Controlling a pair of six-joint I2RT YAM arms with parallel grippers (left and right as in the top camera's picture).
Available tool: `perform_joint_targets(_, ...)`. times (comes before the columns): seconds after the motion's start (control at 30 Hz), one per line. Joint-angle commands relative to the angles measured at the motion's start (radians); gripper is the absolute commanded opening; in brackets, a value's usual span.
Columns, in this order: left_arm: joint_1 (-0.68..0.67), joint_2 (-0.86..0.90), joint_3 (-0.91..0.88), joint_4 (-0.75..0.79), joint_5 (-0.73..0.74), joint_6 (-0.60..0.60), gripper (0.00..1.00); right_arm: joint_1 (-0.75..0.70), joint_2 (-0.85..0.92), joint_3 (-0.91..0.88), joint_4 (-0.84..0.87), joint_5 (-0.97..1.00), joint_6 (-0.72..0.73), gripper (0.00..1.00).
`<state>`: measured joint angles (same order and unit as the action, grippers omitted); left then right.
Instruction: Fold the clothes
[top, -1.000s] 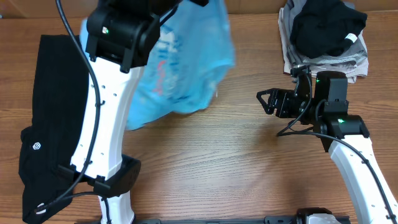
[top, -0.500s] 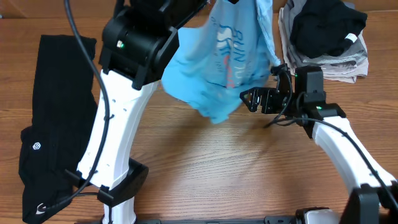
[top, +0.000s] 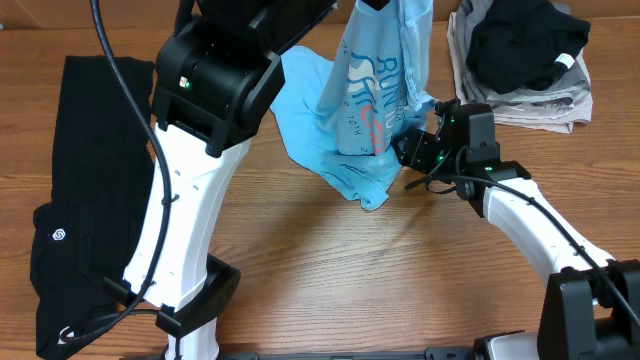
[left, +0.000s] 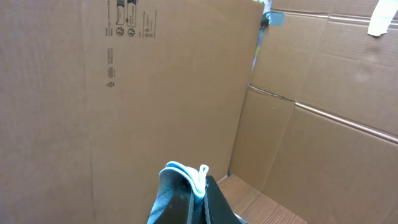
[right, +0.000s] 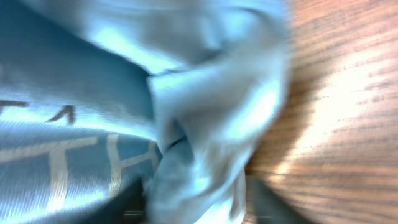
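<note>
Item: light blue T-shirt (top: 365, 100), which I am holding up so that it is hanging over the middle of the table (top: 300, 270).
Left to right: the long black garment (top: 80, 180) is lying flat at the left. My left pincer (left: 186, 202) is clamping the shirt's white-edged hem. My right pincer (top: 410, 148) is pressing into the shirt's right edge, but I cannot tell whether it is gripping. The stack of folded garments (top: 520, 60) is sitting at the far right.

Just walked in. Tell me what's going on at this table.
Clothes folding is under way. The left gripper is shut on an edge of the light blue T-shirt and holds it up, its lower end bunched on the table. The right gripper is against the shirt's hanging side, cloth between its fingers; whether it has clamped is unclear. A black garment lies spread at the left; a pile of clothes sits top right.
</note>
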<state>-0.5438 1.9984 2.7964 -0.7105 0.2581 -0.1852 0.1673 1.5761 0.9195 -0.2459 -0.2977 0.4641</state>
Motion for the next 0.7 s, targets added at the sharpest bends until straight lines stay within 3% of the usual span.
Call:
perform_joint_targets(0.0, -0.006, -0.025, 0.021, 0.010, -0.005, -0.013, 0.04, 0.014, 0.001, 0.013, -0.019, 0.074, 0.091, 0.20)
perform_joint_targets(0.17, -0.005, -0.025, 0.021, -0.008, -0.029, 0.006, 0.04, 0.014, 0.001, 0.013, -0.071, 0.074, 0.094, 0.04)
perform_joint_targets(0.43, 0.014, -0.028, 0.021, -0.044, -0.060, 0.028, 0.04, 0.014, -0.013, 0.013, -0.078, 0.053, 0.086, 0.04)
perform_joint_targets(0.67, 0.101, -0.053, 0.021, -0.106, -0.059, 0.028, 0.04, -0.007, -0.137, 0.021, -0.145, 0.053, 0.035, 0.04)
